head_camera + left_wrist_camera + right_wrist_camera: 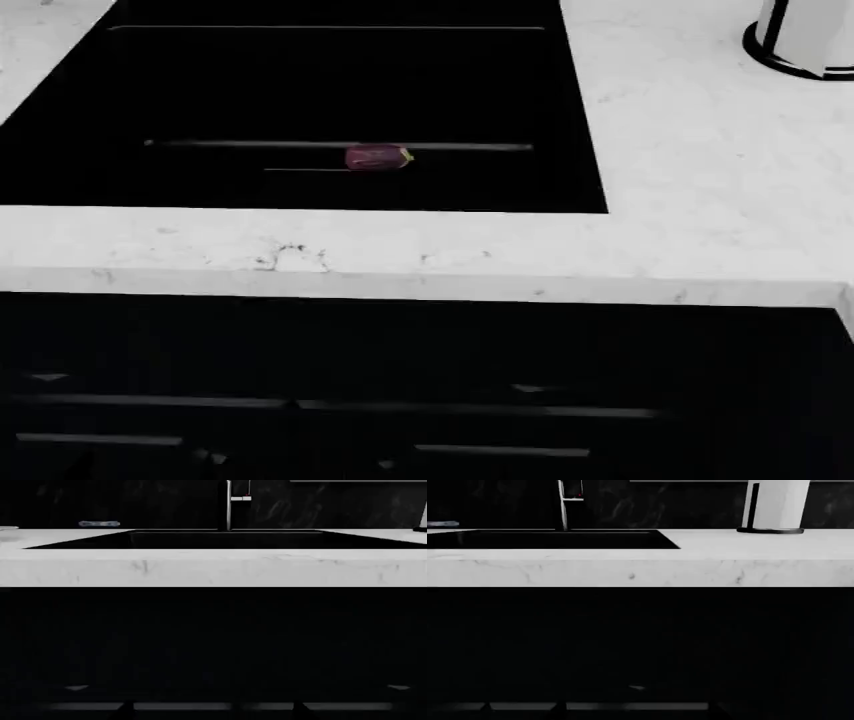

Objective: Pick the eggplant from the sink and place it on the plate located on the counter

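Left gripper: fingertips just in view at the bottom of the left wrist view; spread wide. Judging by the left wrist view, parked low, below the desk [213, 567] front edge, facing the dark cabinet front.
Sink [334, 100]: above and ahead of both grippers; black basin sunk in white marble, thin grey lines on its floor, faucet [229, 505] at the far wall.
Eggplant [379, 157]: lying on its side on the sink floor near the front wall, roughly mid-basin; well above and forward of the low grippers, likely a little nearer the right one.
Right gripper: likewise just in view at the bottom of the right wrist view; spread open. Right wrist view also level with the desk edge, sink to one side, a white upright cylinder on a dark ring base [774, 505] standing on the marble.
Plate: edge visible at the far left of the left wrist view; on the counter left of the sink, ahead and to the left of both grippers.
Step in hand: reaching not yet begun, as judged. Best done by lifting an arm clear of the desk lip first, then descending from above into the basin, fingers spread across the short width of the eggplant.
Risk: smooth rounded body apt to roll or slip; grip near the middle, not the stem.
Look of eggplant: small, glossy, dark purple oval, yellow-green stem cap toward the right.
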{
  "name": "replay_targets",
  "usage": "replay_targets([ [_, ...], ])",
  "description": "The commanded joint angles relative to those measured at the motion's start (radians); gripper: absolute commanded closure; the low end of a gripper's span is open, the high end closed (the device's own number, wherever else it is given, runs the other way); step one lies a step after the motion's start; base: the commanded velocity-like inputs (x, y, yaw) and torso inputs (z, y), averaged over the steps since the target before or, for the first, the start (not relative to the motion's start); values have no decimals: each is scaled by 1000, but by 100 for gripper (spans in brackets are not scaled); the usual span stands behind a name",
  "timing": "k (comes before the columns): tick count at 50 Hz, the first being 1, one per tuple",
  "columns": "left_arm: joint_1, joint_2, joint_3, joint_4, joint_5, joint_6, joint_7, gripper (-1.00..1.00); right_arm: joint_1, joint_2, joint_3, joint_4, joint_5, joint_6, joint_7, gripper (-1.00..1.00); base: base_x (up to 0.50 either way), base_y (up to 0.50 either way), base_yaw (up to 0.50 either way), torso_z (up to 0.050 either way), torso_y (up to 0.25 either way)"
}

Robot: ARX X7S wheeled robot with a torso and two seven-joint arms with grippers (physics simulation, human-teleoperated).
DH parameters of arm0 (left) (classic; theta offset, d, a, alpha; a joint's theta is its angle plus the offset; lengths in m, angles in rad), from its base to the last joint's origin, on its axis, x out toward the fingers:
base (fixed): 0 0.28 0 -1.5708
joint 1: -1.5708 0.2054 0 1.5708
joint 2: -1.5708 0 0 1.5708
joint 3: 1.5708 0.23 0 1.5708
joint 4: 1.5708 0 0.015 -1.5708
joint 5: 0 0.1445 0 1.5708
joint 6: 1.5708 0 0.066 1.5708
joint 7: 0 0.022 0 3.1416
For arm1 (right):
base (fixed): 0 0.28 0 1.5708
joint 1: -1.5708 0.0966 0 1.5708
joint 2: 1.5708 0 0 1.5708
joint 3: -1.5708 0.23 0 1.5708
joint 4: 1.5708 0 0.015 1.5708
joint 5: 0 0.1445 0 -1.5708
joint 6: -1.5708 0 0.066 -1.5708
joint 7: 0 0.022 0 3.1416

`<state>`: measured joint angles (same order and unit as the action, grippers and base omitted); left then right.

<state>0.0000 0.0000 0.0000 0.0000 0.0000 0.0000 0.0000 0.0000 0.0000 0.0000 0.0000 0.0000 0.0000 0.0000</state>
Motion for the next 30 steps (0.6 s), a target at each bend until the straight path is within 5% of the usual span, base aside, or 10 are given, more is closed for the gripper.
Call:
replay_targets([
  [1,0,-10,11,0,-10,0,-11,-100,0,9,-13,0,9,0,13,-100,0,0,0,0,0],
  [8,37,-35,71,-59,124,194,-149,-100,-43,36,-32,-82,-2,38,77,-100,0,0,0,0,0],
  [25,49,-62,111,-17,171,186,-248,-100,-47,62,-81,-169,5,116,130,-100,0,0,0,0,0],
  [30,62,-72,122,13,194,192,-272,-100,-58,70,-85,-198,24,129,134,-100,0,0,0,50,0],
])
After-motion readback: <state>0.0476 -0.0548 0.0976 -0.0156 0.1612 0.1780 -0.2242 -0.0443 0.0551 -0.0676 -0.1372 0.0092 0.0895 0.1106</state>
